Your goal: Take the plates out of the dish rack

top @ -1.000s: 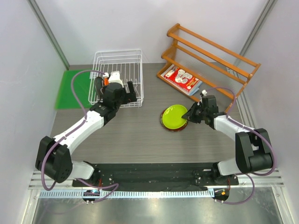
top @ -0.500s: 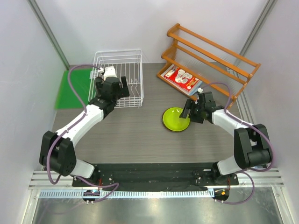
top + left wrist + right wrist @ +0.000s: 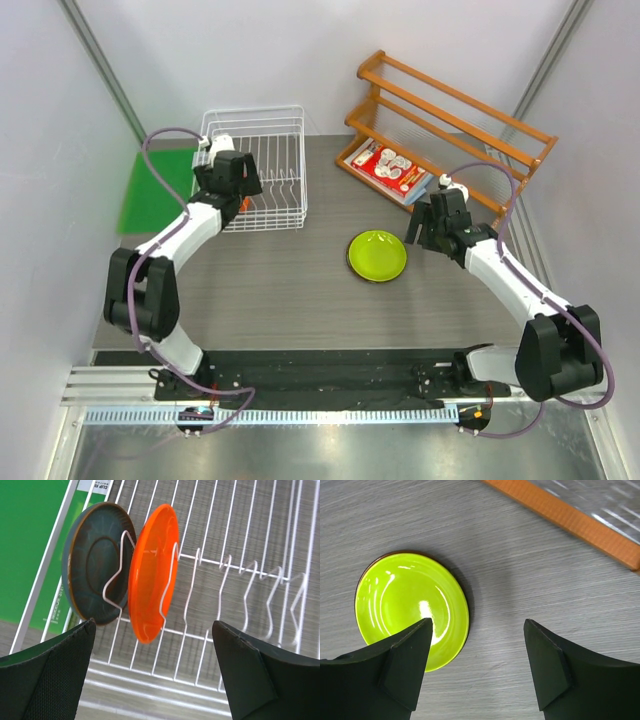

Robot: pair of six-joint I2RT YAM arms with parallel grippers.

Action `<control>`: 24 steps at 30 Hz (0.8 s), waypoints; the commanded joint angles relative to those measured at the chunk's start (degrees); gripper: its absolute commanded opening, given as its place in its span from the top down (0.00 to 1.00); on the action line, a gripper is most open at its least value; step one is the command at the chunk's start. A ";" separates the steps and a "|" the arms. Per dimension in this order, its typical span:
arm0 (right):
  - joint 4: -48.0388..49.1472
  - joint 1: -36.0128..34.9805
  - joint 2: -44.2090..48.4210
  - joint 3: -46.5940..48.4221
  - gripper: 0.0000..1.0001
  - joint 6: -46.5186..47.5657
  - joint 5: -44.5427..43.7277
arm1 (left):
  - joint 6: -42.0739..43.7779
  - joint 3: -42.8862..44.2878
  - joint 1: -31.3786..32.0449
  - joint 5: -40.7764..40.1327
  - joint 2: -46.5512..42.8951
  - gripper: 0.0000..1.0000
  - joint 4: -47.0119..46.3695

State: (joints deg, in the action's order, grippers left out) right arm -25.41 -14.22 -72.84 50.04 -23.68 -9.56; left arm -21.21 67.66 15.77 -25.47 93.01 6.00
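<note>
Tabletop (image 3: 280, 290): grey wood-grain.
Dish rack (image 3: 270, 150): we see orange plate (image 3: 152, 575), blue-grey plate (image 3: 92, 562) upright between prongs.
Lime green plate (image 3: 376, 256): flat on a brown plate.
Left claw (image 3: 153, 625): wide, over dish rack.
Right claw (image 3: 477, 622): wide, empty, beside it.

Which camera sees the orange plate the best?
The left wrist view. There the orange plate is in plain view, standing on edge in the dish rack beside the blue-grey plate. The top view shows only a tiny orange sliver beside the left arm. The right wrist view does not show it at all.
</note>
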 commanded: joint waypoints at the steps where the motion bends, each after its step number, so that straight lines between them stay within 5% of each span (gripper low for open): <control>1: -0.61 -0.20 -0.20 2.17 0.21 0.74 -2.48 | 2.23 4.93 -1.35 -0.81 5.06 0.04 -4.94; 5: -0.26 -0.20 -1.87 2.08 0.21 0.83 -1.95 | 2.40 8.97 -2.41 -0.81 10.07 0.09 -5.74; 9: 0.18 -0.20 -3.10 1.81 0.23 1.01 -1.95 | 2.67 11.17 -2.94 -1.59 13.42 0.31 -5.74; 13: 0.53 -0.20 -4.24 1.81 0.23 1.27 -1.77 | 2.93 13.11 -3.29 -2.74 16.49 0.37 -5.74; 15: 0.62 -0.28 -4.42 1.73 0.23 1.36 -1.86 | 3.02 13.11 -3.29 -3.26 16.68 0.56 -5.74; 19: 1.06 -0.11 -5.12 1.55 0.23 1.36 -1.69 | 3.19 12.33 -3.29 -3.88 15.80 0.68 -7.14; 24: 1.50 -0.11 -5.21 1.02 0.23 1.36 -1.51 | 3.99 11.80 -3.38 -5.11 13.60 0.96 -6.53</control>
State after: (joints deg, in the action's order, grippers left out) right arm -25.63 -14.24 -77.93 50.35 -22.79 -10.41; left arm -16.43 78.76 12.56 -29.08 109.89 2.92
